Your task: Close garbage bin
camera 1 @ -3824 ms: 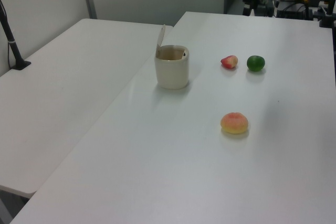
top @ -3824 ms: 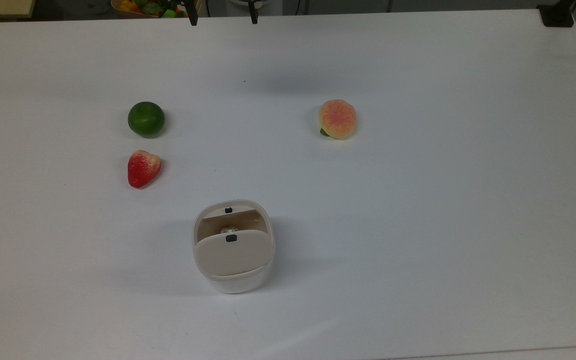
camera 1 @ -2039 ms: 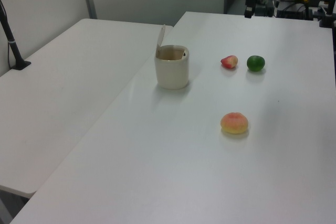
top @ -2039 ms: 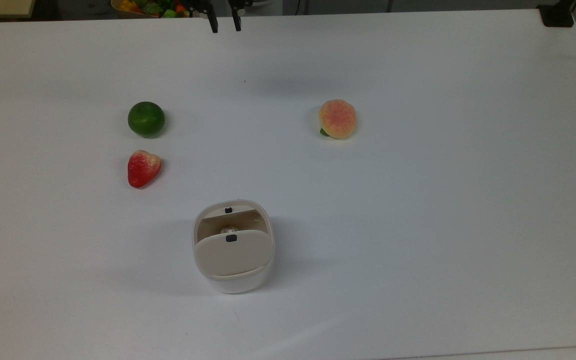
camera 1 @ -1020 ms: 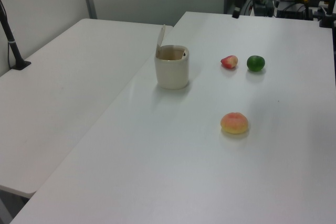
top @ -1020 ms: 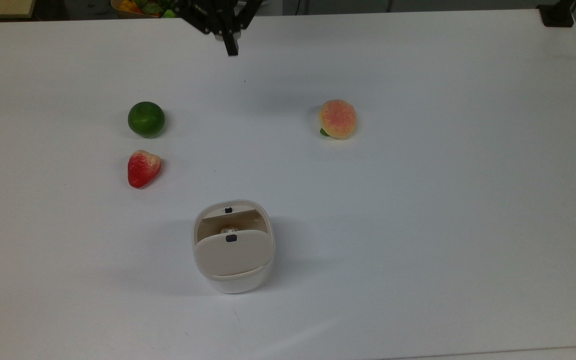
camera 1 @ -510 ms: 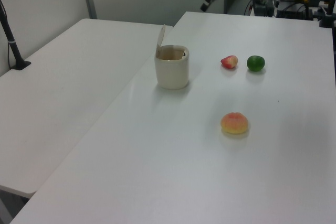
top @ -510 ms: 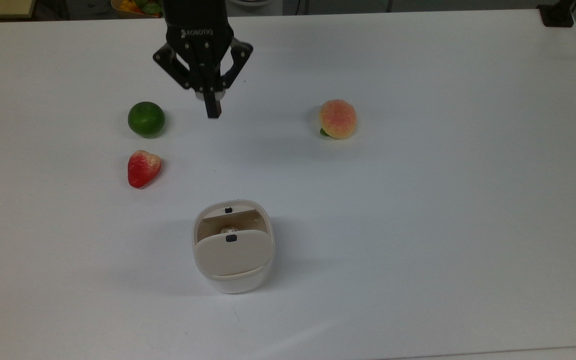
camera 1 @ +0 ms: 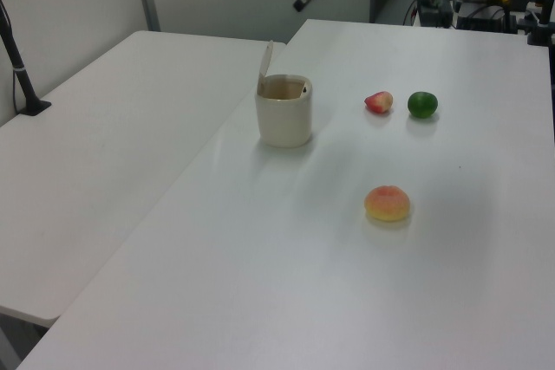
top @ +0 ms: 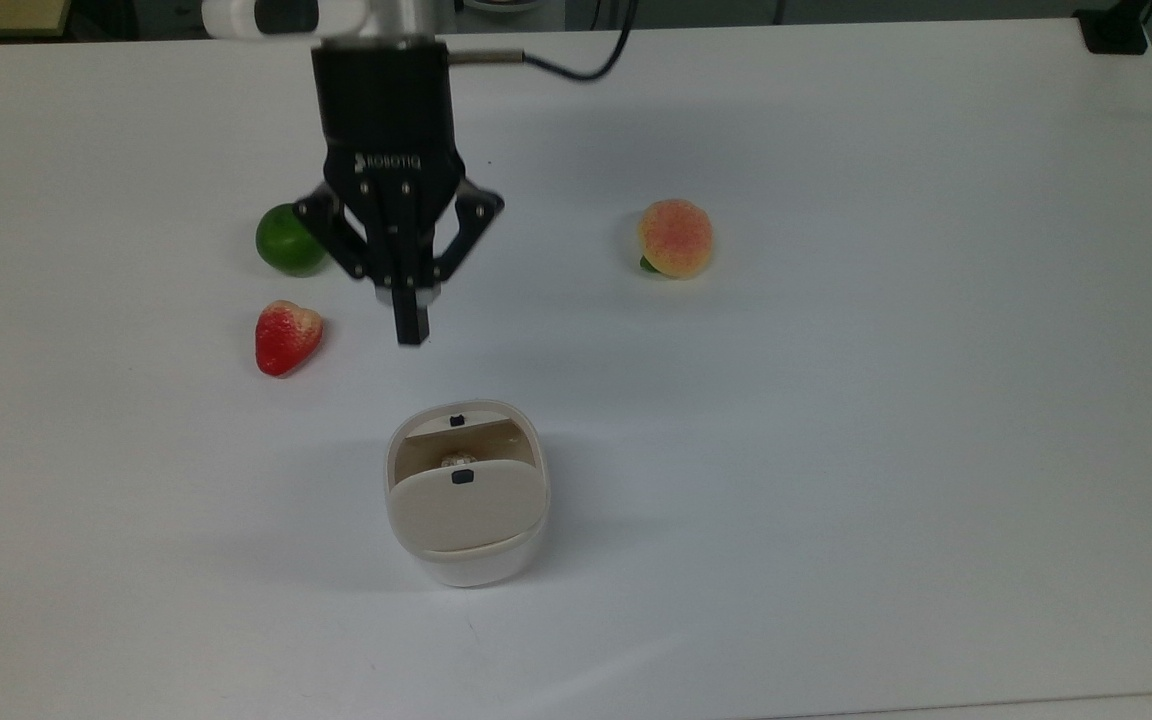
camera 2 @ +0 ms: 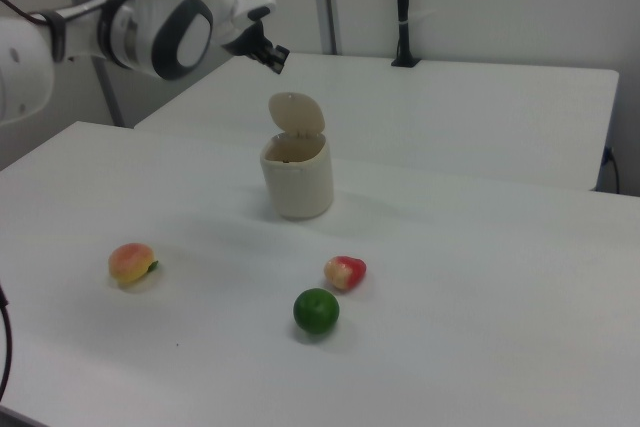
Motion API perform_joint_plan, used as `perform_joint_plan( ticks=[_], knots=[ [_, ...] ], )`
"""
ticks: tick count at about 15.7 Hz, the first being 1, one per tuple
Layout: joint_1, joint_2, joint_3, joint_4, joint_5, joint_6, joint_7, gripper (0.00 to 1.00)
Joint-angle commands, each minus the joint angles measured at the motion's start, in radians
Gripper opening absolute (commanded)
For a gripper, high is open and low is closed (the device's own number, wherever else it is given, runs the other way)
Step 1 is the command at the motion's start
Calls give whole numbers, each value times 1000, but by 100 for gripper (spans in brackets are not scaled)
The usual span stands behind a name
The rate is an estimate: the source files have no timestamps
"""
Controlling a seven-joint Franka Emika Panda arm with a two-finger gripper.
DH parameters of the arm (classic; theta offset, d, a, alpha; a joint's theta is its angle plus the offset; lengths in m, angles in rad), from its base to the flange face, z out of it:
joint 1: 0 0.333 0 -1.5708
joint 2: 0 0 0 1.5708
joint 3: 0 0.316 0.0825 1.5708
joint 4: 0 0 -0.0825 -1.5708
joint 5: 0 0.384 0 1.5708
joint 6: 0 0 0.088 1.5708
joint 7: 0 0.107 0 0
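End effector [top: 412, 330]: I see it advanced from the bench's far edge toward the garbage bin [top: 466, 492], fingers pressed together, empty. Bin: lid raised, just beyond fingertips, mid-bench [top: 836, 450].

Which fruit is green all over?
The round lime, sitting beside the strawberry. The strawberry is red and the peach is orange-pink.

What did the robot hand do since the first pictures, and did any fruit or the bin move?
The gripper closed its fingers and travelled from the table's far edge toward the garbage bin, down the top view. It took hold of nothing. The bin's lid stayed up; the lime, strawberry and peach stayed put.
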Motion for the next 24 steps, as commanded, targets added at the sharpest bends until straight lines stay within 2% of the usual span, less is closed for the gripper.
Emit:
perform_joint_plan(
  ticks=[1, 4, 7, 13, 18, 24],
  knots=[
    [6, 84, 25, 52, -1, 157, 42, 0],
    [8, 115, 33, 66, -4, 233, 36, 0],
    [9, 190, 36, 119, -56, 276, 39, 0],
    [3, 264, 36, 146, -61, 323, 32, 0],
    [-20, 252, 51, 85, -67, 319, 32, 0],
    [-32, 152, 96, -49, -105, 281, 32, 0]
  ],
)
